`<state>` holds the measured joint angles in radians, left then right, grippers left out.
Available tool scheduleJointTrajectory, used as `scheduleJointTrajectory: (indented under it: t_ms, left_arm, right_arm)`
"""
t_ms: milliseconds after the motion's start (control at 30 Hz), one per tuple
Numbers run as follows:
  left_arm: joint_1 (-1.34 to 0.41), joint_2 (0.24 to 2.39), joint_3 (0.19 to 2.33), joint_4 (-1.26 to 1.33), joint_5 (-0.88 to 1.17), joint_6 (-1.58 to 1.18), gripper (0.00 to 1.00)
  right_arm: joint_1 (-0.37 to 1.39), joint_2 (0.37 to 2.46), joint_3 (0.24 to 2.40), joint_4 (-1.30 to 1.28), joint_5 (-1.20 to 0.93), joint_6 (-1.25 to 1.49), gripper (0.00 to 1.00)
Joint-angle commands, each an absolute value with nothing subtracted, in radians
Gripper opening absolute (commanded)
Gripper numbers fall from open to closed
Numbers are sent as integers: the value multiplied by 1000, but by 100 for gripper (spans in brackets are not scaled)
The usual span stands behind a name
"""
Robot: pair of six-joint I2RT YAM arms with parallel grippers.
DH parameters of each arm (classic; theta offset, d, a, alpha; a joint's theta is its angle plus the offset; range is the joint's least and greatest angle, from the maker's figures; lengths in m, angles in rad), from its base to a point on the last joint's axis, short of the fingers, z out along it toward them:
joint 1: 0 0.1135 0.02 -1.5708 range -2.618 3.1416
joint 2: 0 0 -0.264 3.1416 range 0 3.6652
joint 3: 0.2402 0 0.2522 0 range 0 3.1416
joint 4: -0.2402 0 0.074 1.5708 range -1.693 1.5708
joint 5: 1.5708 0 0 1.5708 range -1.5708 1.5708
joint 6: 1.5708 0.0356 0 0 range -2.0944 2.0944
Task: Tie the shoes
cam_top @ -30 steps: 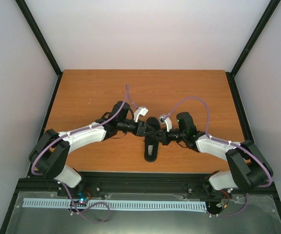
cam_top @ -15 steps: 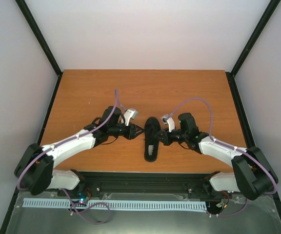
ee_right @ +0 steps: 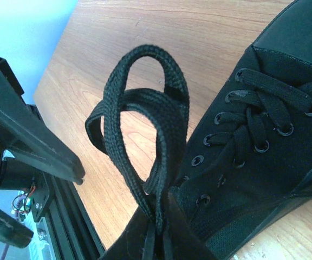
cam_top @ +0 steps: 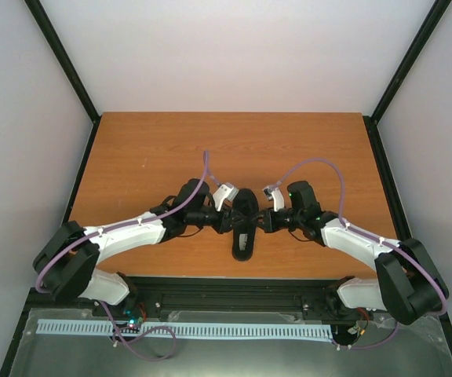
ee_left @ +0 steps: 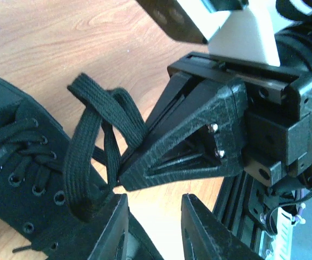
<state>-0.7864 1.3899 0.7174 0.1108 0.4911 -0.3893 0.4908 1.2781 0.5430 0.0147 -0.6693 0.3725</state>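
The black shoe (cam_top: 243, 228) lies on the table between my two grippers, toe pointing away. My right gripper (cam_top: 262, 221) is at the shoe's right side. In the right wrist view it (ee_right: 164, 216) is shut on two loops of black lace (ee_right: 145, 108) that stand up over the table beside the shoe (ee_right: 264, 135). My left gripper (cam_top: 229, 219) is at the shoe's left side. In the left wrist view it (ee_left: 154, 197) is open, with bare table between its fingers. The lace loops (ee_left: 99, 130) hang just beyond its left finger, held by the right gripper (ee_left: 199, 141).
The wooden table (cam_top: 147, 149) has black frame rails along its near edge (cam_top: 234, 284) and white walls on three sides. The open fingers of my left gripper reach in from the left of the right wrist view, close to the lace loops.
My left gripper pulled away to the left of the shoe, then came back in beside it. My right gripper stayed at the shoe, holding the laces.
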Motion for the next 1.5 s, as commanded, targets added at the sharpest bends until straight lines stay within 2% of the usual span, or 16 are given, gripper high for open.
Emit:
scheduleJointTrajectory:
  t_ms: [0,567,1467]
  left_arm:
    - [-792,1411,746,229,515,-404,30]
    - [-791,1508,783,190,412,-294,29]
    - [-792,1606,842,197,576,-230,29]
  right_arm:
    - [481,1257,561,7,-683,402,3]
    - [455,1226,540,33,-759,438,3]
    - [425,1235,537,37,-790,449,3]
